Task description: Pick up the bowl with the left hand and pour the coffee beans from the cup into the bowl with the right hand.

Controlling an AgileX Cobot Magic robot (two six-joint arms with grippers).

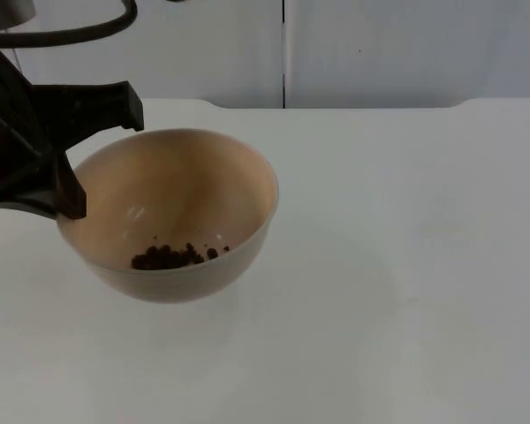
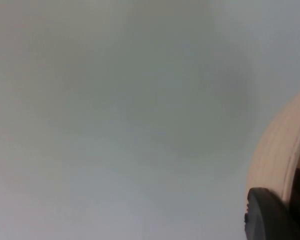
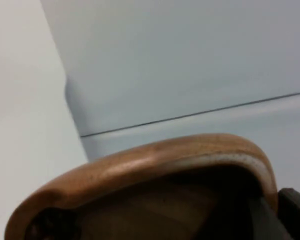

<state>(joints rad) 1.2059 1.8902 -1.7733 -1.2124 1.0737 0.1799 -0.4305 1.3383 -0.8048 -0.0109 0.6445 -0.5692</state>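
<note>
Beige bowl (image 1: pixel 172 208): held above the white worktop (image 1: pixel 406 265) near its left edge, left gripper (image 1: pixel 75 159) jaws clamped on rim. Contents: coffee beans (image 1: pixel 172 257). Wooden cup (image 3: pixel 155 170): held by right gripper (image 3: pixel 290 210), rim in jaws.

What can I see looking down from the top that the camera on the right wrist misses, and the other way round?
The top view alone shows the left gripper holding the beige bowl by its rim, tilted above the white table, with coffee beans pooled inside. The right wrist view alone shows the brown wooden cup close up at the right gripper. Both take in the grey partition wall.
</note>
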